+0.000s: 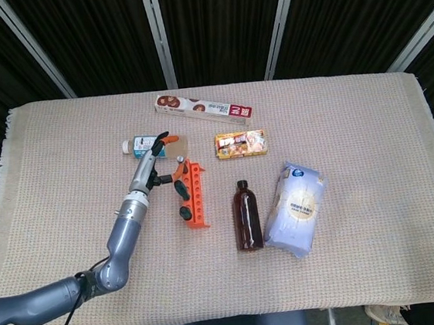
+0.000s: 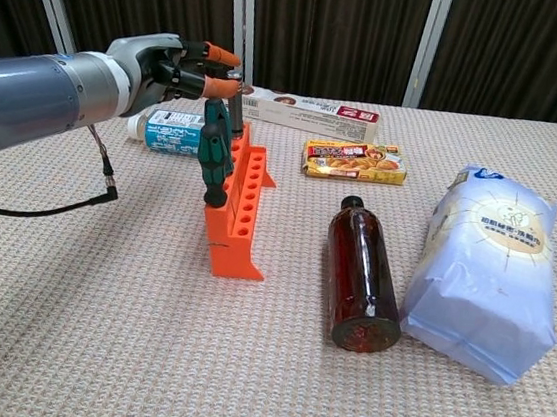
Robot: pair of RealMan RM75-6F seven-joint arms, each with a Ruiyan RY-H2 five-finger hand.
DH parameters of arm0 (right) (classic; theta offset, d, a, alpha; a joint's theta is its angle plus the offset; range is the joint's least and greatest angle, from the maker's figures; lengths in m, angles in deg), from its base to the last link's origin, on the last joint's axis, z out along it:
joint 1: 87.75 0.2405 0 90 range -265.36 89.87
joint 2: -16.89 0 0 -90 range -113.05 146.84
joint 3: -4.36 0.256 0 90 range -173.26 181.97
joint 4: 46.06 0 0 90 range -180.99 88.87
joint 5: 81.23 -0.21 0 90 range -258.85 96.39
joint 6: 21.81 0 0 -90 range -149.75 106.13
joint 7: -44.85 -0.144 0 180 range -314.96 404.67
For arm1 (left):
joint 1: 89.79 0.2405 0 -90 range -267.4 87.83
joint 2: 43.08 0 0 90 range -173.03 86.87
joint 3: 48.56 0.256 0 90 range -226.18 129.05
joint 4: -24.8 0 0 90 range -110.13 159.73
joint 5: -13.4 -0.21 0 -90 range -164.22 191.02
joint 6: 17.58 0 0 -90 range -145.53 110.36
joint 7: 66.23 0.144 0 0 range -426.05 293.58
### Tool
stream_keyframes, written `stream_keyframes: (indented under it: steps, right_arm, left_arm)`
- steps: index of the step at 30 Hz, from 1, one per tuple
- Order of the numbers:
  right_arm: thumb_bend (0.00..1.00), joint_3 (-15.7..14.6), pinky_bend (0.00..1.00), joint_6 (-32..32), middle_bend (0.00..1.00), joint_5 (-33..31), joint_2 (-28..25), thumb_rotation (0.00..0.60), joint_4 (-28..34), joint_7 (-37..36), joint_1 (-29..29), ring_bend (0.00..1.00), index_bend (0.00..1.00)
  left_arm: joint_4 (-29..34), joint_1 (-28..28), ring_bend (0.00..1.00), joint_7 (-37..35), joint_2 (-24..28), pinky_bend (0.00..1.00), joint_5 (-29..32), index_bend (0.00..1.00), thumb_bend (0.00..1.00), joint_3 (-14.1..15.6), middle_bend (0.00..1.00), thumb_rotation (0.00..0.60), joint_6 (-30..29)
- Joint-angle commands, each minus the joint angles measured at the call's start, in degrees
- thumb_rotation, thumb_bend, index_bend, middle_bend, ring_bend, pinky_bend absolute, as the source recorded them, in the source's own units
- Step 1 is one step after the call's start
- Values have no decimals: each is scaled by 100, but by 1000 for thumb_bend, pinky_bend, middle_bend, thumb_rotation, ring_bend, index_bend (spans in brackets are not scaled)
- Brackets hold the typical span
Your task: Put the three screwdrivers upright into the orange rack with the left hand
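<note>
The orange rack (image 2: 241, 209) (image 1: 196, 196) stands left of centre on the cloth. Two green-handled screwdrivers (image 2: 216, 156) (image 1: 179, 187) stand upright in its left side. A third, grey-handled screwdriver (image 2: 237, 111) stands upright at the rack's far end. My left hand (image 2: 169, 65) (image 1: 151, 158) hovers just left of that far end. Its orange-tipped fingers (image 2: 221, 56) are spread, with the lower tip close beside the grey handle's top. I see nothing held in the hand. My right hand's fingertips show at the right edge of the head view.
A blue-and-white bottle (image 2: 171, 132) lies behind the hand. A long red-and-white box (image 2: 314, 114) sits at the back and a yellow snack box (image 2: 354, 160) sits right of the rack. A brown bottle (image 2: 362, 273) and a white bag (image 2: 488, 273) lie to the right.
</note>
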Motion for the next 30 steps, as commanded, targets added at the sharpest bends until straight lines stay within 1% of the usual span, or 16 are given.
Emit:
stream_keyframes:
  steps: [1,5,7,9,13,23,30]
  right_arm:
    - [0,-2,0,-4,0,-1,0,600,-1,2,0,0,0]
    - [0,0,0,-4,0,1,2,600,-6,-1,3,0,0]
    - [0,0,0,-3,0,2,3,600,-7,-1,4,0,0]
    - [0,-1,0,-2,0,5,5,600,-7,0,4,0,0]
    - [0,0,0,9,0,8,3,600,-1,5,0,0,0]
    - [0,1,0,18,0,24,-10,600,30,37,7,0,0]
    - [0,6,0,15,0,35,-18,600,41,45,20,0,0]
  left_arm:
    - [19,18,0,-20,11,0,-25,128,394,-5,0,600,-11]
    - [47,50,0,-48,36,0,-62,67,373,-3,0,600,-12]
    - [59,59,0,-62,47,0,-79,21,351,-14,0,600,-18]
    - [75,68,0,-79,59,0,-93,1,328,-26,0,600,-20]
    - [109,87,0,-109,84,0,-147,0,291,-43,0,600,-36]
    - [241,158,0,-180,180,0,-377,0,286,-98,0,600,-188]
    - [511,292,0,-227,376,0,-707,0,285,-122,0,600,-427]
